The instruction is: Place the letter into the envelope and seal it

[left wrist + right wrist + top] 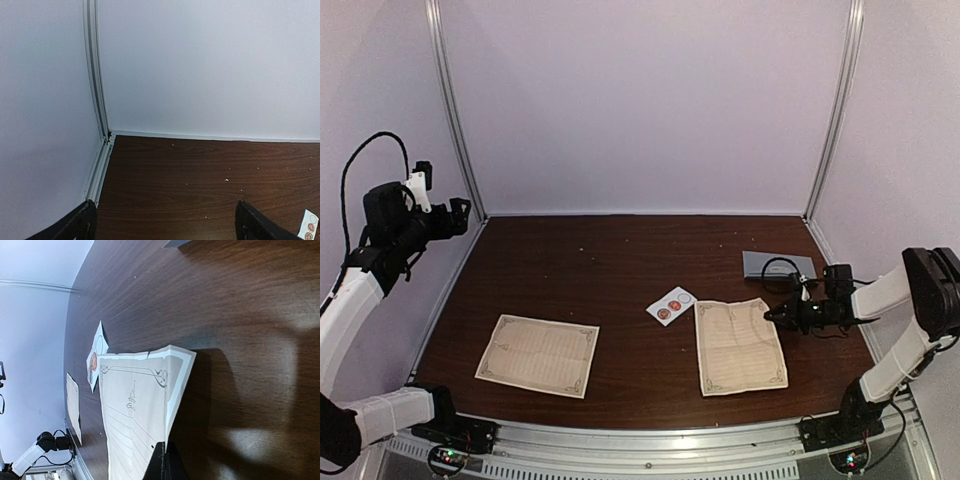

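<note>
Seen from above, the table [620, 250] carries two letter sheets, one sticker card and one envelope. The left-hand letter [537, 355] lies flat near the front. The right-hand letter [740, 345] lies well apart from it, just beside the small white card [671, 305] with round red stickers. The grey-blue envelope [778, 265] lies flat at the far right, behind the right-hand letter. The left gripper [460, 212] hangs high by the left wall. The right gripper [772, 315] sits low at the right-hand letter's right edge.

Left wrist view: two fingers spread wide at the bottom corners with nothing between them; one corner of the card shows at the lower right.

Right wrist view: both fingers are pressed together on the right-hand letter's edge, which bends up off the table. Beyond it lie the card and the left-hand letter, and a corner of the envelope shows at the top.
</note>
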`<state>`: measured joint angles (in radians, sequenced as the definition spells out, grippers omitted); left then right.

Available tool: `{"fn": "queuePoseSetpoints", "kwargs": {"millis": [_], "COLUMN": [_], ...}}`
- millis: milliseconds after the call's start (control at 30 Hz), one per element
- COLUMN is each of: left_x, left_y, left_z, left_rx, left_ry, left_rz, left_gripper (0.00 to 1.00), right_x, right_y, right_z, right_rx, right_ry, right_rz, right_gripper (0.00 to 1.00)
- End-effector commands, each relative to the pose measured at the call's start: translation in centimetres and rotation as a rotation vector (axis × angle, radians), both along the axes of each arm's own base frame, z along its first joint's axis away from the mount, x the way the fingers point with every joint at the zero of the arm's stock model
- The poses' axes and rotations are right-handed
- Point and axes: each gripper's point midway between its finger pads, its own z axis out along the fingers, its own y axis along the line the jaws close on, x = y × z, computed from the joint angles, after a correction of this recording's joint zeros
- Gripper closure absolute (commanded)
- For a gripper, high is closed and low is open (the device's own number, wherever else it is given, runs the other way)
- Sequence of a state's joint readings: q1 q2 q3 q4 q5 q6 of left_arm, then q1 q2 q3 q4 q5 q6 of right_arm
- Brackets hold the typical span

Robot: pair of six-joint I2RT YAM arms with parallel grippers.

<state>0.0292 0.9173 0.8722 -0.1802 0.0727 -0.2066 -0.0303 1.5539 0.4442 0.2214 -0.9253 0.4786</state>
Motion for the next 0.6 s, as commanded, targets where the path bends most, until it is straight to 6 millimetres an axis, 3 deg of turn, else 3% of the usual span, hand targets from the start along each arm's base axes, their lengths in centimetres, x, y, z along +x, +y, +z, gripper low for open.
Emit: {"fn": "queuePoseSetpoints", "kwargs": {"millis": [0, 200, 300, 367, 467, 567], "left_x": [0.3, -1.2, -1.2, -0.3, 1.3, 1.5], "left_y": [0.0, 0.3, -1.0, -1.9, -5.6, -10.7], "left_z": [1.0, 3.1, 4.4, 5.5, 6.9, 8.5], "left_rx": [0.011, -0.035, -0.094, -0.118, -0.181, -0.236], "left_ry": [-0.047, -0.152, -0.196, -0.196, -0.152, -0.188], "left_rz": [-0.009, 0.022, -0.035, -0.07, -0.19, -0.351], "left_gripper": [0.02, 0.05, 0.05, 0.05, 0.06, 0.06], "right_x": [0.7, 2.0, 2.8, 3.0, 3.7, 4.4], "right_y": [0.7, 0.1, 0.1, 1.1, 1.4, 2.6], "right_z": [3.1, 9.0, 12.9, 15.6, 19.5, 22.7], "right_rx": [0.054, 0.018, -0.009, -0.005, 0.022, 0.05], "right_ry": [-0.09, -0.257, -0.362, -0.433, -0.525, -0.6], "right_rz": [0.011, -0.034, -0.055, -0.045, -0.069, -0.075], "right_gripper": [1.0, 1.0, 1.0, 1.0, 1.0, 1.0]}}
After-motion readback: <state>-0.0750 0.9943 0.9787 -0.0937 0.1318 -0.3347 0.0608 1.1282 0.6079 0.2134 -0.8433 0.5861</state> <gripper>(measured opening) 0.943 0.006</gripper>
